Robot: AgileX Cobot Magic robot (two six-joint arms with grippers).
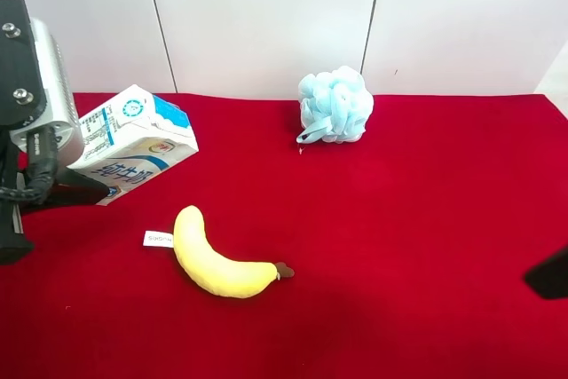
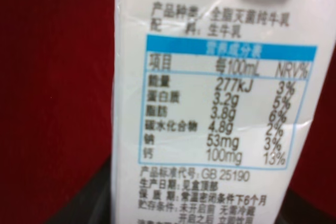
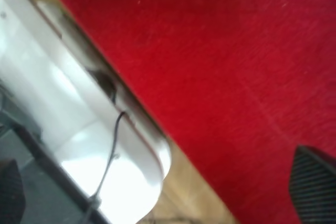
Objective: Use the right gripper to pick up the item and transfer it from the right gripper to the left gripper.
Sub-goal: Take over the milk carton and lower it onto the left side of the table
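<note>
**A:** Where is the milk carton?

**B:** At the exterior high view's left, tilted low over the red cloth. Its base end is at the left gripper and its blue gable points away from it. I can't tell whether the lower corner touches the cloth.

**A:** Is it gripped?

**B:** I judge so. The left claw is closed down. The left wrist view is filled by the carton's nutrition panel, with dark shapes flanking its near end. The pads themselves aren't plainly seen on it.

**A:** Why hold it by the base?

**B:** A grip at one end leaves the other end free for the other claw, which suits a handover. It also sets the carton straight out along the claw's line, so the wrist camera reads the print upright.

**A:** And the right gripper?

**B:** Well apart, at the cloth's opposite edge, with its jaws wide and empty. Its wrist view shows one ribbed fingertip, bare cloth and some white robot hardware, and no carton.

**A:** What does the overview add?

**B:** The spacing. The plush banana lies near the carton and the pale blue bath puff sits farther back, neither touched by an arm. The transfer looks done.
</note>
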